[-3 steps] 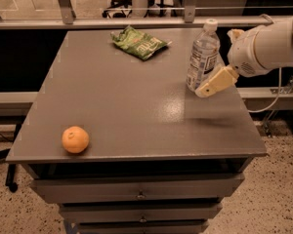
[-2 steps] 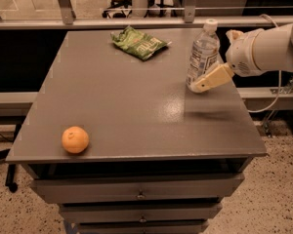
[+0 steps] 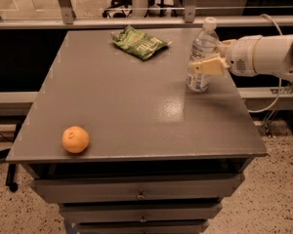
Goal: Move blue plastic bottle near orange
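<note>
The blue plastic bottle [image 3: 198,81] stands upright near the right far edge of the grey table [image 3: 136,106]; the gripper [image 3: 201,65] reaches in from the right and lies across the bottle's middle; whether it is clamped on the bottle, I cannot tell; the orange [image 3: 75,139] sits well apart at the near left corner; a green snack bag [image 3: 140,42] lies at the far edge.

The white arm [image 3: 268,57] is stretched in horizontally from the right edge. The gripper [image 3: 205,62] is held at its left end, pointed to the left.
</note>
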You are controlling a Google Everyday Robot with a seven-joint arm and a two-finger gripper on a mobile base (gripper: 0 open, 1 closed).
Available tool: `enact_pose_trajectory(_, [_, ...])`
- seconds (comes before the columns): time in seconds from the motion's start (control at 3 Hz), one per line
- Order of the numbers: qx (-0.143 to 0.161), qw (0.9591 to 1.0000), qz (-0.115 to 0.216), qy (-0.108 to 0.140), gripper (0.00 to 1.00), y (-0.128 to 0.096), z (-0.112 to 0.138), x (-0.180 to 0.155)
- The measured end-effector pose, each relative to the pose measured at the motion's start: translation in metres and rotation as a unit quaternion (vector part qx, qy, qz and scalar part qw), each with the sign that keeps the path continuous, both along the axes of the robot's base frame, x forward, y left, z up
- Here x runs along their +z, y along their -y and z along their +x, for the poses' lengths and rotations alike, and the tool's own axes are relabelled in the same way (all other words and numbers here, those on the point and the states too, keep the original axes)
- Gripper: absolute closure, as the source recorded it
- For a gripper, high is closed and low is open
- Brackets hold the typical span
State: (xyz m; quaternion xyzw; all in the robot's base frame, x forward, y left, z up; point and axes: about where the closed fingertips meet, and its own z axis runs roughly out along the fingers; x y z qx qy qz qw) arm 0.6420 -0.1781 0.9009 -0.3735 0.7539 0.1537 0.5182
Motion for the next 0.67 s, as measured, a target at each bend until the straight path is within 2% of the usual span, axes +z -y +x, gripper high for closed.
enact_pose_trajectory(0.33, [0.017,0.9987,0.048,-0.006,0.65,-0.01,0.001,0.013])
enact_pose_trajectory(0.67, [0.053,0.9956,0.077,0.006,0.89,-0.03,-0.017,0.046])
